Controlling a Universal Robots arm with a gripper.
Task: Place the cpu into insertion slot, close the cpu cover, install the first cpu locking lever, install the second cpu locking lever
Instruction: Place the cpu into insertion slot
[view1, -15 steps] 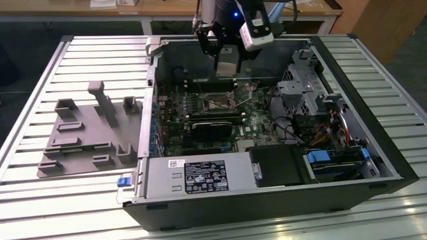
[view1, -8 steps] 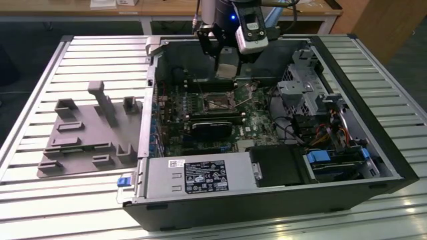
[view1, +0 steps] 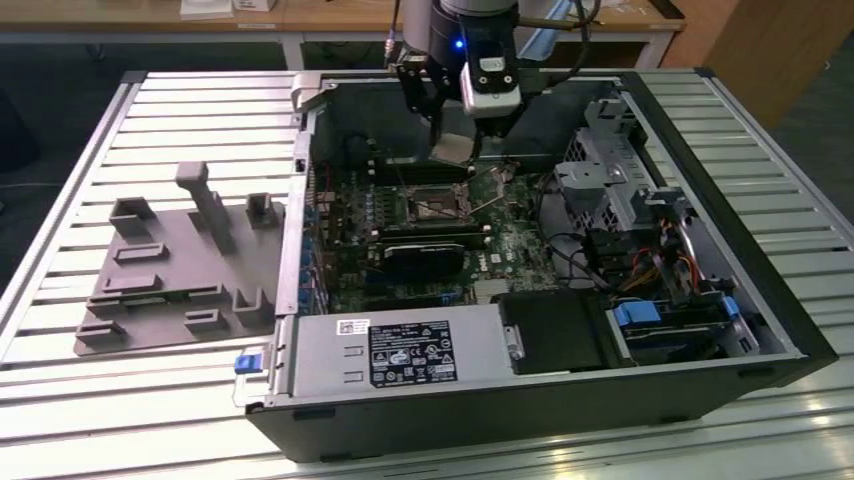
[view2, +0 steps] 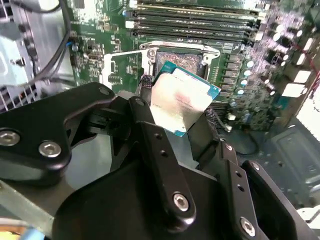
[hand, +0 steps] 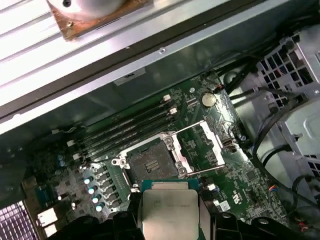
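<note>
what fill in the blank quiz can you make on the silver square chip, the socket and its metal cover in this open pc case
1. The black gripper is ___ on the small flat silver-grey square cpu.
2. The small square dark insertion slot with a silvery rim is ___.
3. The thin silvery hinged cpu cover stands ___, beside the slot.
4. The cpu hangs ___ the green motherboard.
Missing words: shut; empty; open; above.
</note>
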